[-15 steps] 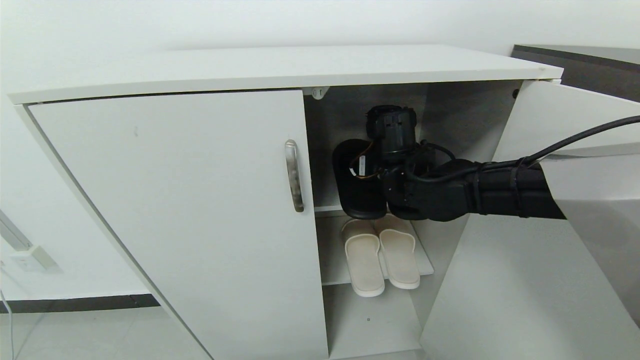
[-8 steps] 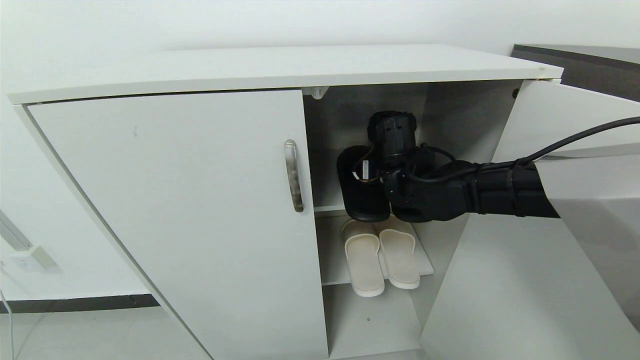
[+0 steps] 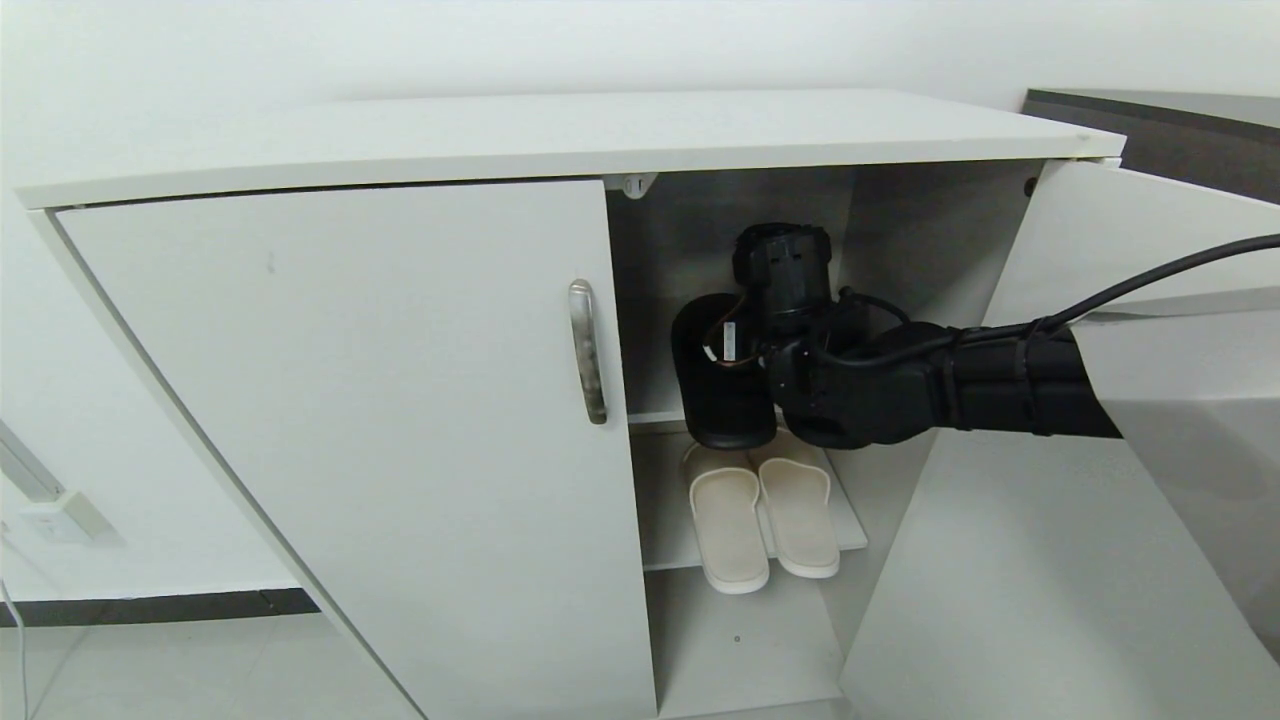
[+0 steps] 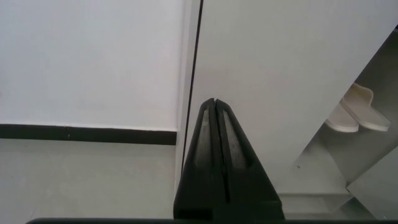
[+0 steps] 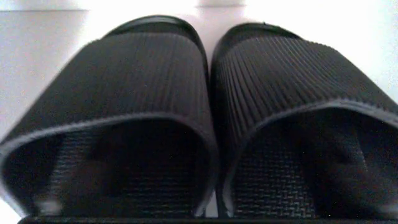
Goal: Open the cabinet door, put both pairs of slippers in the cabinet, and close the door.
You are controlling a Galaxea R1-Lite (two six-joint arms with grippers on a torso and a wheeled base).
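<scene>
The white cabinet (image 3: 560,130) has its left door (image 3: 350,400) closed and its right door (image 3: 1000,580) swung open. My right gripper (image 3: 750,345) is inside the upper compartment, opening to let go of the pair of black slippers (image 3: 715,390), whose heels hang past the upper shelf's front edge. In the right wrist view the black slippers (image 5: 205,124) lie side by side, close up. A pair of white slippers (image 3: 765,510) rests on the shelf below, heels over its edge. My left gripper (image 4: 215,106) is shut on nothing, low beside the cabinet, with the white slippers (image 4: 356,112) off to one side.
A metal handle (image 3: 587,350) runs down the closed door's right edge. The bottom compartment floor (image 3: 740,640) is bare. A wall socket (image 3: 60,518) sits low on the wall to the left. A dark-topped unit (image 3: 1180,130) stands behind the open door.
My right arm has lowered the black slippers slightly inside the upper compartment. The white slippers and both doors have stayed put.
</scene>
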